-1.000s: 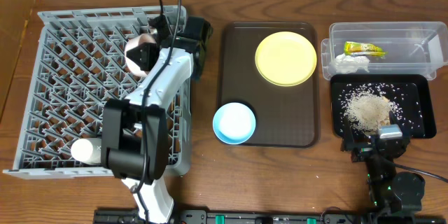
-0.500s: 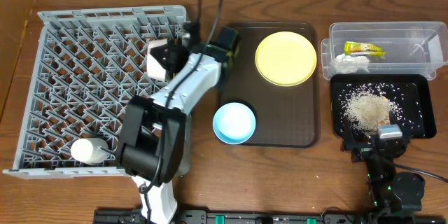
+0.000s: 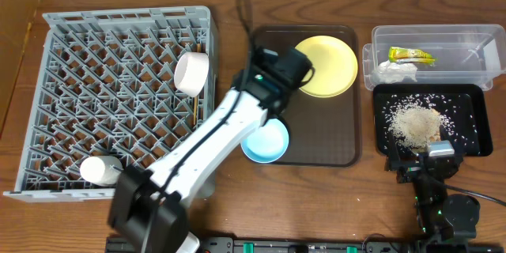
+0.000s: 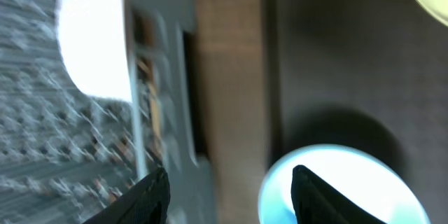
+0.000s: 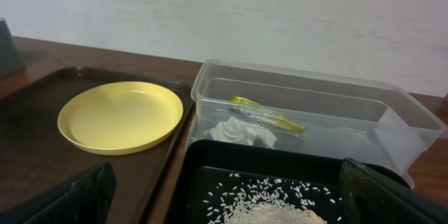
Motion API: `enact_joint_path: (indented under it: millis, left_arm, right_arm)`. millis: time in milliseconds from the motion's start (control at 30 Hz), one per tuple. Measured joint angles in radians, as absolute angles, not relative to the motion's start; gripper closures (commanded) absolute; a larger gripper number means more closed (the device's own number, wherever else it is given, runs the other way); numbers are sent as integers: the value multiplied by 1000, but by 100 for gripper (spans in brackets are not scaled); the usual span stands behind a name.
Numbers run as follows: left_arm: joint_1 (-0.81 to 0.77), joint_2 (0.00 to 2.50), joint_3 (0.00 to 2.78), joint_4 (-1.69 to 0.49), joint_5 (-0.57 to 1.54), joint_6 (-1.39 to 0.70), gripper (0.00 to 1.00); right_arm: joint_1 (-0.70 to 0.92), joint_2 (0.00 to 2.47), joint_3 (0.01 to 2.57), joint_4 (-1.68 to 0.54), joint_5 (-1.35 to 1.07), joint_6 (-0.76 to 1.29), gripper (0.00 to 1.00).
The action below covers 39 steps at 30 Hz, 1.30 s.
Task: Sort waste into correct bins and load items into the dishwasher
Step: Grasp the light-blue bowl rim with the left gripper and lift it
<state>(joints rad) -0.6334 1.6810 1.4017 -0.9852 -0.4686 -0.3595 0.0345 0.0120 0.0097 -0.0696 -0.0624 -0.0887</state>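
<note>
From the overhead feed, my left arm stretches up from the bottom edge. Its end effector (image 4: pixel 231 190) hangs over the dark-brown serving tray (image 3: pixel 316 146), between the yellow plate (image 3: pixel 330 67) and the light-blue bowl (image 3: pixel 265 141). The left wrist view is smeared, but its fingers (image 4: pixel 152 194) stand wide apart with nothing between them.

The grey dish rack (image 3: pixel 79 71) fills the left of the worktop (image 3: pixel 316 205). The white bowl (image 3: pixel 191 73) stands on edge near the rack's right wall, and the white cup (image 3: pixel 100 169) lies on its side in the lower left corner. A thin wooden stick (image 3: pixel 196 107) shows just below the white bowl; I cannot tell if it is one chopstick or two.

At upper right, the clear tub (image 3: pixel 474 47) holds the snack wrapper (image 3: pixel 411 55) and the tissue (image 3: pixel 391 69). Just below it, the black tray (image 3: pixel 470 146) carries the rice scraps (image 3: pixel 415 122). My right end effector (image 5: pixel 231 213) sits low at that tray's near edge, spread open and empty.
</note>
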Motion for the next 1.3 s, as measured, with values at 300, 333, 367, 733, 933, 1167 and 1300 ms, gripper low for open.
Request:
enact_joint_path:
  millis: [300, 333, 367, 733, 933, 1167, 1300]
  left_arm:
    - [-535, 1666, 1259, -935, -208, -410, 44]
    - [-529, 1670, 1233, -925, -201, -411, 44]
    - [-521, 1672, 1203, -912, -192, -412, 45]
    - [-488, 1687, 998, -645, 30, -407, 60]
    - [-488, 1709, 978, -582, 224, -403, 71]
    - [-488, 1709, 978, -544, 343, -398, 92]
    - [-477, 1707, 978, -546, 363, -392, 92]
  right_arm:
    - [35, 12, 10, -70, -62, -89, 1]
    - [35, 12, 10, -70, -62, -89, 1]
    - [35, 12, 10, -70, -62, -89, 1]
    - [35, 12, 10, -70, -62, -89, 1]
    - [35, 12, 10, -70, -62, -89, 1]
    - [35, 12, 10, -70, -62, -89, 1]
    - [35, 12, 10, -70, -62, -89, 1]
